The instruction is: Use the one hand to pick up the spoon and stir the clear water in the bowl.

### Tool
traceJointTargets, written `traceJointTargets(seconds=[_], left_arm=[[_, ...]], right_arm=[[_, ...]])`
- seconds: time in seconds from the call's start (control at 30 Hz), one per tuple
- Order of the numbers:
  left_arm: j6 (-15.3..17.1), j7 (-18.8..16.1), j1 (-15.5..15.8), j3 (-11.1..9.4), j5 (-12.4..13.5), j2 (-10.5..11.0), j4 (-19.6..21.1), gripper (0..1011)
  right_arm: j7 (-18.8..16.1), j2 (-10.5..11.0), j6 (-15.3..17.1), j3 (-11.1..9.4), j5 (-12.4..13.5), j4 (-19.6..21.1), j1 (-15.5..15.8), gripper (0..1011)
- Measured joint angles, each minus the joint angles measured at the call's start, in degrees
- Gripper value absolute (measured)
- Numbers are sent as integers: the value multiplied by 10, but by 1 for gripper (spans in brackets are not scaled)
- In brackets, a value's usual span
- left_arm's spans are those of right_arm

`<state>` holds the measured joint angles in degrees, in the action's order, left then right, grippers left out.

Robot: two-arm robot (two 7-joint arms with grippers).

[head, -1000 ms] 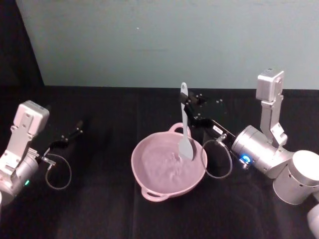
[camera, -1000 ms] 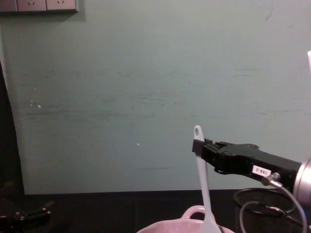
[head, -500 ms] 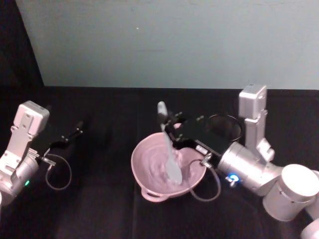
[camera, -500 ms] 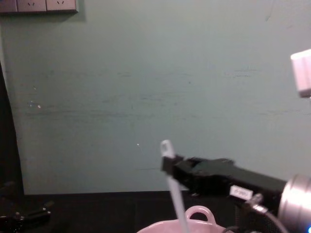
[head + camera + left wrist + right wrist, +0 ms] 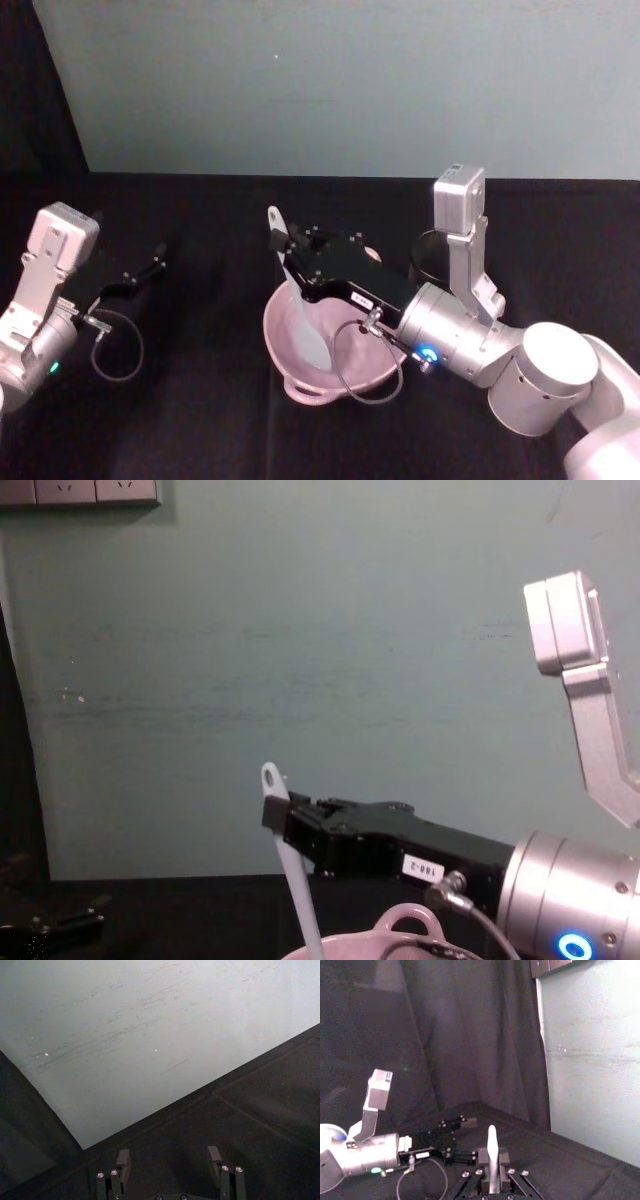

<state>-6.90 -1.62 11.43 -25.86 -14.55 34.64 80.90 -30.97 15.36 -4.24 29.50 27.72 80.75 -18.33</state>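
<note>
The pale pink bowl (image 5: 283,372) sits mid-table, with its loop handle (image 5: 405,917) low in the chest view. My right gripper (image 5: 287,250) reaches in over the bowl from the right and is shut on the white spoon (image 5: 303,322) just under its holed handle tip. The spoon stands nearly upright, and its head dips into the left side of the bowl. In the chest view the right gripper (image 5: 275,815) pinches the spoon (image 5: 292,875) high on its handle. The right wrist view shows the spoon's handle (image 5: 491,1152) clamped between the jaws. My left gripper (image 5: 157,258) is parked open at the far left.
A black wire-mesh cup (image 5: 428,256) stands behind the right arm, to the right of the bowl. A cable loop (image 5: 118,345) lies by the left arm. The table is covered in black cloth, with a pale green wall (image 5: 300,630) behind it.
My right gripper has swept the spoon leftward through the bowl, from its right side to its left side, and the arm now stretches over the bowl. The left arm has stayed still.
</note>
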Motion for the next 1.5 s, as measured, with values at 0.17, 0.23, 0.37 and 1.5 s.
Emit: traceJointTargets(seconds=[0.17,0.23,0.37,1.5], left_arm=[[0,0,0,0,0,0,0,1005],[0,0,0,0,0,0,0,1005],[0,0,0,0,0,0,0,1005],[0,0,0,0,0,0,0,1005]], right_arm=[[6,1,-5,-6,3,6,-4,116],[9,3,-8,-12,6,11,-5,116],[14,8,-11,-21,11,19,-5,116],[42,71,-33,-134,74,93,13,116]])
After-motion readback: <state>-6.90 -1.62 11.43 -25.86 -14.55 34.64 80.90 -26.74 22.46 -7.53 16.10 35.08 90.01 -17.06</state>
